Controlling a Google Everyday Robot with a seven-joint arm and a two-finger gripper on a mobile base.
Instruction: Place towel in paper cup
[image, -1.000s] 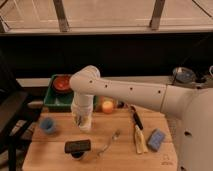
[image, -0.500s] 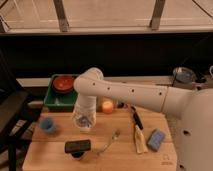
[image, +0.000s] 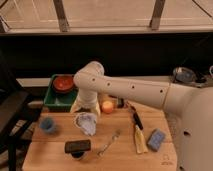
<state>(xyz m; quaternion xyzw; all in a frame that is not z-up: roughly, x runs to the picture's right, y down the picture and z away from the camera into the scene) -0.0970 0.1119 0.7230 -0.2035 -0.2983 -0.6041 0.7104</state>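
Note:
A crumpled white-grey towel (image: 86, 123) sits just below my gripper (image: 85, 109), at the left-centre of the wooden table (image: 120, 157). Its lower part is at the tabletop. It rests on the wood. My white arm reaches in from the right and bends down over it. A small blue paper cup (image: 48, 125) stands upright on the table's left side, a short way left of the towel and apart from it.
A green bin (image: 56, 100) holding a red bowl (image: 64, 83) stands behind the gripper. An orange (image: 107, 106), a black-handled knife (image: 136, 120), a yellowish piece (image: 139, 141), a blue sponge (image: 156, 139), a fork (image: 109, 142) and a black object (image: 77, 146) lie on the table.
The gripper and towel have shifted slightly right. The towel looked narrow and hanging before, and now looks lower and wider. The cup has not moved.

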